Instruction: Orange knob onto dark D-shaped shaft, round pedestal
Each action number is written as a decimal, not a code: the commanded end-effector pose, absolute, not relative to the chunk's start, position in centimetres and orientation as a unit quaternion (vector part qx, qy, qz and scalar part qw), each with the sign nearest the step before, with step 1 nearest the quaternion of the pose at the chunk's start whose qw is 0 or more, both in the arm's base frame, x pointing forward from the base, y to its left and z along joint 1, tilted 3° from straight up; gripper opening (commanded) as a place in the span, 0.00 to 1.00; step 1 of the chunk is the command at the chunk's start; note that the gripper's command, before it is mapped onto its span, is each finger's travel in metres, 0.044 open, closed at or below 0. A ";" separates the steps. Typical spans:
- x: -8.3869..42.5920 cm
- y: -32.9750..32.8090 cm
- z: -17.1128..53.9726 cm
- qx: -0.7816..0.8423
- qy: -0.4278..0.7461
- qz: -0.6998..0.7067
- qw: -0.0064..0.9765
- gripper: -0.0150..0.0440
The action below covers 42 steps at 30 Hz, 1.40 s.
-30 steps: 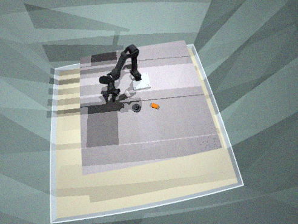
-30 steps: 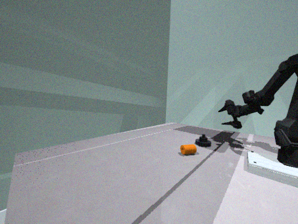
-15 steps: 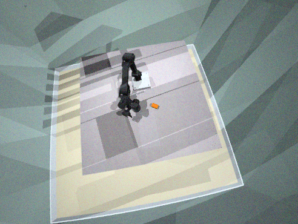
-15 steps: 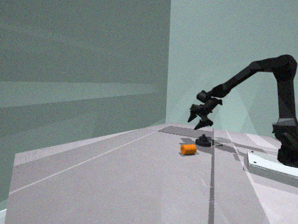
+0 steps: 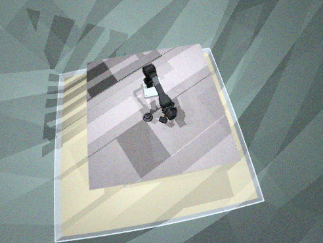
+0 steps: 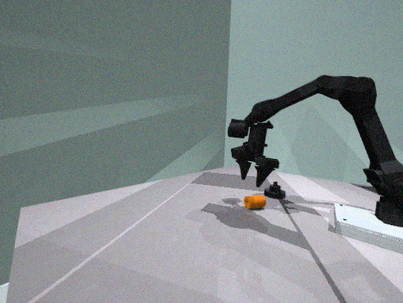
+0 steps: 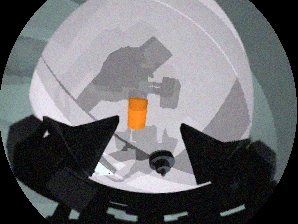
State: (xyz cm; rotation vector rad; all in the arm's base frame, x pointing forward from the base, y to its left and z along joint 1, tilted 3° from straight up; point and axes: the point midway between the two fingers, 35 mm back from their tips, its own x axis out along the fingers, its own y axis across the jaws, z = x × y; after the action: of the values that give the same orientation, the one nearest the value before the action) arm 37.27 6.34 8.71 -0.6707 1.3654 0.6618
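The orange knob (image 6: 255, 201) (image 7: 137, 113) lies on its side on the table; it is hidden under the arm in the top view. The dark round pedestal (image 5: 148, 117) (image 6: 274, 192) (image 7: 161, 160) stands upright on the table a little way from the knob, with its shaft pointing up and bare. My gripper (image 6: 251, 183) (image 7: 150, 122) is open and empty. It hangs above the table with its fingers pointing down, higher than the knob and the pedestal. In the wrist view the knob shows between and just beyond the fingertips. The shaft's flat side cannot be made out.
The arm's white base plate (image 5: 151, 94) (image 6: 364, 230) stands on the table behind the pedestal. The grey-pink table top (image 5: 108, 171) (image 6: 135, 262) bears shadows and dark stripes. A yellowish floor area with a pale rim (image 5: 58, 157) surrounds the table.
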 end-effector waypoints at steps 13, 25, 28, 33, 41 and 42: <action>36.0 8.9 6.2 -0.312 0.643 0.280 0.641 1.00; 36.1 8.9 5.0 -0.312 0.643 0.280 0.641 1.00; 36.2 8.9 4.5 -0.312 0.643 0.280 0.641 1.00; 36.2 8.9 3.7 -0.312 0.643 0.280 0.641 1.00; 36.2 8.8 2.4 -0.313 0.643 0.280 0.641 1.00; 36.2 8.8 2.2 -0.313 0.643 0.280 0.641 1.00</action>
State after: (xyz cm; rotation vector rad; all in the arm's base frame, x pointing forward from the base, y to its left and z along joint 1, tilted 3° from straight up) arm 36.41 8.95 3.01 -0.7118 1.4524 0.6408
